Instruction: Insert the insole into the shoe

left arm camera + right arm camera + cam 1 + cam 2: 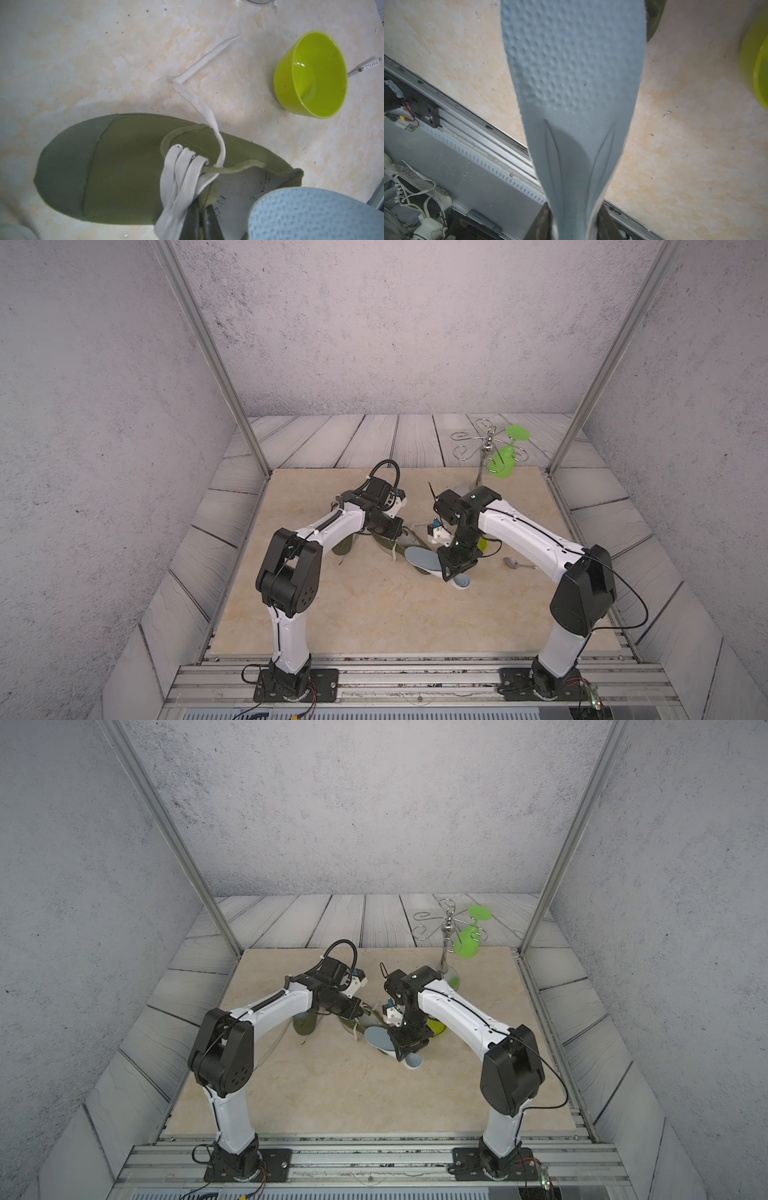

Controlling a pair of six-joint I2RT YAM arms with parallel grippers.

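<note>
Blue-grey insole (571, 72), pinched near its heel by right end effector (575, 224): feed toe-first into shoe (124, 155), which left end effector (202, 222) pinches at the laces (180, 166).

Matt canvas is seen on the shoe (128, 162), a dimpled matt face on the insole (571, 72), glossy plastic on the bowl (283, 83).

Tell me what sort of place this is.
Probably a robot test cell: grey textured panels on aluminium posts wall in a beige marble-look tabletop, and two white-and-black arms are bolted to a slotted aluminium rail.
</note>
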